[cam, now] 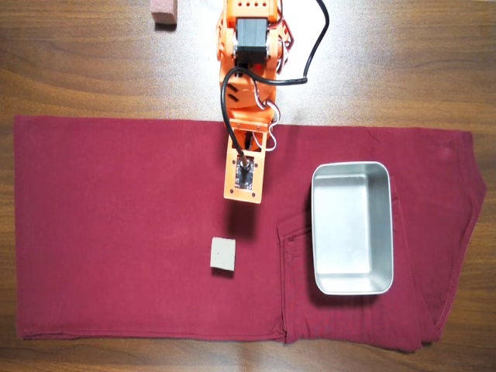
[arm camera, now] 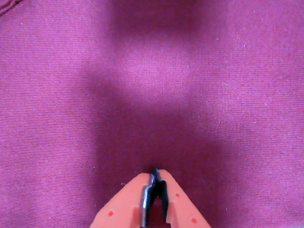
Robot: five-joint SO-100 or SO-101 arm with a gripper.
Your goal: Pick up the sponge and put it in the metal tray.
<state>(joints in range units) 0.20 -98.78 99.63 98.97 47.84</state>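
Gripper point(arm camera: 155, 176) closed; metal tray point(cam: 353, 177) seemingly empty.

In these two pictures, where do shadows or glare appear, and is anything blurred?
Wrist view: a broad dark shadow covers the cloth ahead of the closed gripper; the fingers look soft. Overhead view: sharp, even light, a mild sheen in the metal tray, a small shadow beside the sponge.

Overhead view: camera is looking straight down from well above, taking in the wooden bench point(cam: 93, 70), the whole red cloth point(cam: 116, 225) and the orange arm point(cam: 248, 77) entering from the top edge. Wrist view: camera is riding on the arm, facing down at the cloth point(arm camera: 152, 71) from very close, with the gripper point(arm camera: 155, 172) entering from the bottom edge. Both views are sharing only a patch of cloth near the arm's end.
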